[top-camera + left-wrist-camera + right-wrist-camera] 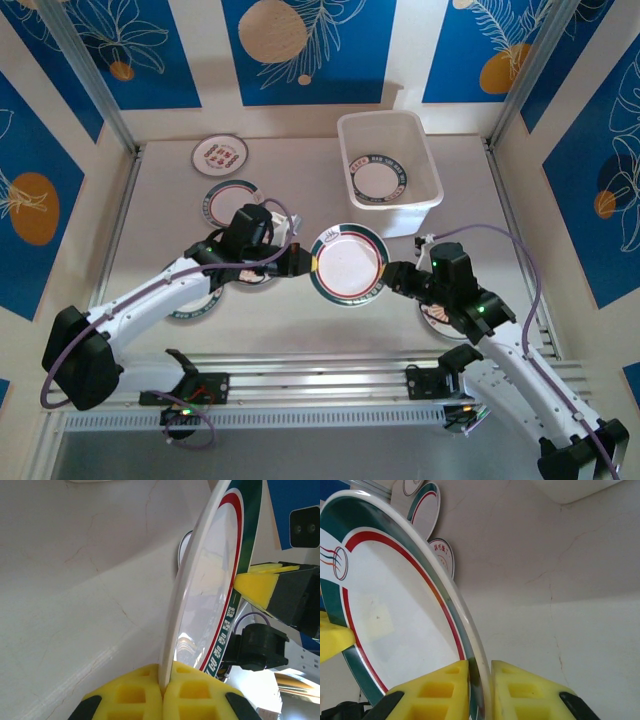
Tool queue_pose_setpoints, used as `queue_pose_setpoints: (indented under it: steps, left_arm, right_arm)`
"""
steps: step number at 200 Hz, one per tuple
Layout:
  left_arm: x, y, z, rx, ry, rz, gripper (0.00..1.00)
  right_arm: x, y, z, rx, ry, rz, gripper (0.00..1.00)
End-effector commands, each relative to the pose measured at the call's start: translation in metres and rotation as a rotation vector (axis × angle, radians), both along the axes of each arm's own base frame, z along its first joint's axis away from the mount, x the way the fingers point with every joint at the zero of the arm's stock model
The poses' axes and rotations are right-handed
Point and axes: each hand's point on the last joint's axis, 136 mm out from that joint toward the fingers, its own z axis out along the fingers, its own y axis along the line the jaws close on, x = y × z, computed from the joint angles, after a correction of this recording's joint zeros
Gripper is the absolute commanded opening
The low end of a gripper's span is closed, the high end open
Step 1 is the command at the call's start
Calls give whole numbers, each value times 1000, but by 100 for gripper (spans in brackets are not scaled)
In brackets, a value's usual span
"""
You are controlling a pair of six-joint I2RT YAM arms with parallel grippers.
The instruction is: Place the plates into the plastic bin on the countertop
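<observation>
Double grip: left gripper (pixel 162 690) and right gripper (pixel 480 680) clamp opposite rims of the green-rimmed plate (pixel 348 263) between them. The plastic bin (pixel 425 160) sits just beyond the right gripper; loose plates (pixel 232 203) lie beyond the left.

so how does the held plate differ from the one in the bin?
Held plate is off the countertop, gripped at opposite rim edges by the left pincer and right pincer; bin plate lies flat in the plastic bin. Held plate's rim is green with a red band; bin plate's is one dark ring. Both round, white-centred.

L gripper (pixel 162 686) pinches plate (pixel 212 600) rim; R pad (pixel 257 587) at opp. edge.
</observation>
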Motion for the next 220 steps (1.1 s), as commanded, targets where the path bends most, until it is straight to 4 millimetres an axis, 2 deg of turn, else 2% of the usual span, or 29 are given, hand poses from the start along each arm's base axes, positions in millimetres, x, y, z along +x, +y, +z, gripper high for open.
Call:
queue_pose_setpoints:
  steps: [1,50,103,132,151,173,202,220]
  left_arm:
    - [-1,-8,19,-73,-43,-40,0]
    - [-1,-3,5,-39,-28,-20,4]
    - [-1,0,3,-26,-35,-11,12]
    - [0,2,4,-14,-47,-7,28]
    - [1,4,9,-16,-63,-1,38]
    - [4,6,24,-36,-97,4,48]
    - [9,13,34,-15,-138,14,53]
    - [13,23,40,9,-180,34,56]
  right_arm:
    - [-3,7,3,29,-24,48,15]
    - [-5,7,2,44,-33,44,8]
    - [-4,7,3,66,-29,27,4]
    - [2,7,10,87,-49,2,1]
    - [6,6,18,85,-76,-9,0]
    - [8,4,23,83,-87,-18,0]
    - [13,0,30,92,-99,-51,0]
    - [20,-2,44,115,-134,-75,0]
